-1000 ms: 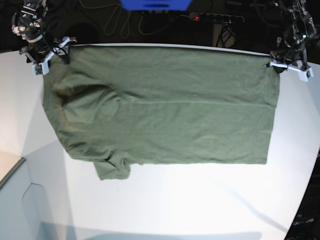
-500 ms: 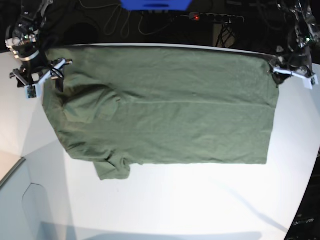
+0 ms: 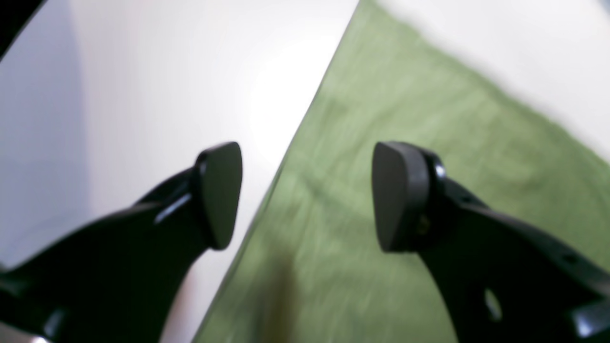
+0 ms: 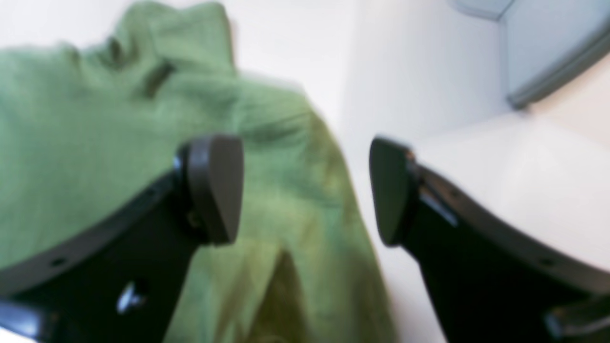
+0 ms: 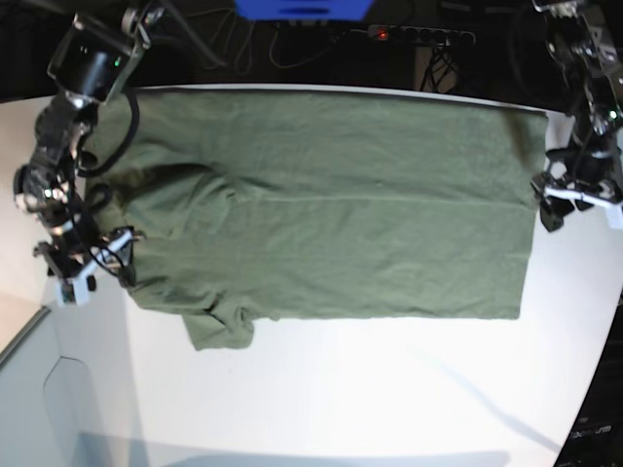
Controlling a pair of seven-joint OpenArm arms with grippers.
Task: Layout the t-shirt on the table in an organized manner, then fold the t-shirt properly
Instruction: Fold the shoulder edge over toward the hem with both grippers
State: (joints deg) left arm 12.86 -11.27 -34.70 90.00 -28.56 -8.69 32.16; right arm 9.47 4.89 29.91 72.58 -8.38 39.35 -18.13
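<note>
The t-shirt (image 5: 321, 204) lies spread flat on the far half of the table (image 5: 389, 389), one sleeve protruding toward the near left. The left gripper (image 3: 307, 195) hangs over the shirt's right edge, jaws wide apart, holding nothing. The right gripper (image 4: 307, 190) hangs over the shirt's left edge, jaws likewise wide apart and empty.

Dark backdrop, power strip (image 5: 421, 35), tangled cables (image 5: 243, 44)

Base camera looks down over the whole tabletop (image 5: 341, 389); both wrist cameras peer closely past their jaws at t-shirt (image 5: 321, 204) edges.
</note>
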